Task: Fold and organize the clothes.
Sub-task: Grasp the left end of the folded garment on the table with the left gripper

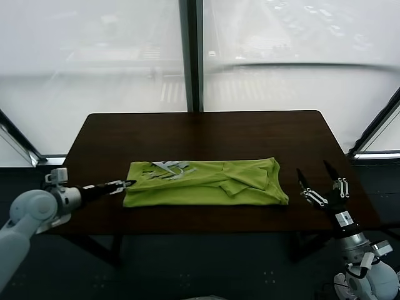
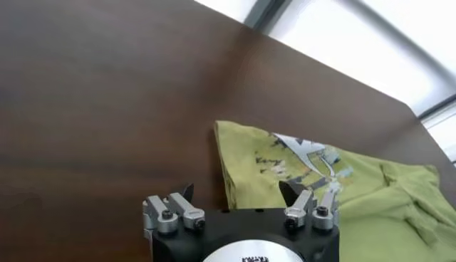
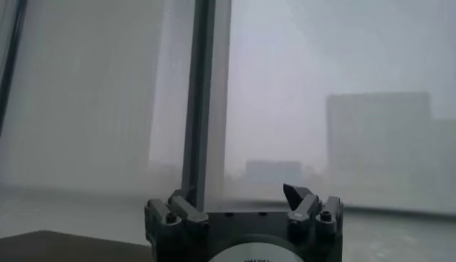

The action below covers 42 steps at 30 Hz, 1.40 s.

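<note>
One tee (image 1: 206, 182) btwn L claw (image 1: 128, 184), R claw (image 1: 319, 178).

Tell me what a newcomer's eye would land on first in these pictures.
The lime-green T-shirt stands out, folded into a long band across the middle of the dark table, white print showing toward the robot's left. The left gripper hovers open at that end; the right gripper stands open, pointing up, just off the other end.
</note>
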### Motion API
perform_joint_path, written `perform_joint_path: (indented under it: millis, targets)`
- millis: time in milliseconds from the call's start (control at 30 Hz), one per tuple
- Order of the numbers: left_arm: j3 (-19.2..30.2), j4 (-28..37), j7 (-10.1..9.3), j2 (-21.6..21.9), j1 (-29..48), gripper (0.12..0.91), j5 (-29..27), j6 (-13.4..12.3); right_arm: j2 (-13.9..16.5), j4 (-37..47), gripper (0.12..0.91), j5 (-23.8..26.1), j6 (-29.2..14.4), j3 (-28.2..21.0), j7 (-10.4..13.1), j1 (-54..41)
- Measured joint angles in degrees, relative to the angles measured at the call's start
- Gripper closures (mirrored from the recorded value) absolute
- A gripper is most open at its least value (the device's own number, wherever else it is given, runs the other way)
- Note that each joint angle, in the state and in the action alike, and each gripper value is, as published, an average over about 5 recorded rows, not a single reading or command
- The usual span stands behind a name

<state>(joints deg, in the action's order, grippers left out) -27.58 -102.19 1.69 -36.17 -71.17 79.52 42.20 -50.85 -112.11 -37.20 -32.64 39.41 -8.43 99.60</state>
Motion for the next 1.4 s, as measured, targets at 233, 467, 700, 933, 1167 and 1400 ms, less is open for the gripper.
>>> perform_joint_path:
  millis: [233, 467, 700, 933, 1167, 1400]
  targets:
    - [1.95, -0.20, -0.01, -0.42, 0.85, 0.123, -0.49, -0.18, -0.83, -0.57, 0.118, 0.50, 0.01, 0.31, 0.07, 0.65]
    - [3.21, -0.85, -0.62, -1.19, 1.12, 0.133, -0.11, -0.22, -1.58, -0.80, 0.118, 0.82, 0.08, 0.00, 0.14, 0.37]
    - [4.18, -1.10, -1.55, -2.12, 1.74, 0.153, 0.05, -0.19, -2.23, -1.06, 0.118, 1.12, 0.09, -0.12, 0.17, 0.47]
    - [4.43, -0.84, -1.58, -2.86, 1.68, 0.326, -1.21, -0.17, -2.64, -1.41, 0.118, 1.37, 0.18, -0.54, 0.33, -0.03]
    - [4.36, -1.24, -2.23, -3.31, 1.52, 0.747, -2.61, 0.08, -2.95, -1.52, 0.118, 1.38, 0.20, -0.76, 0.50, -0.40]
    - [2.19, -2.46, -4.40, -3.33, 0.78, 0.850, -2.92, 0.28, -3.29, -1.56, 0.118, 1.32, 0.26, -1.84, 2.02, -1.55]
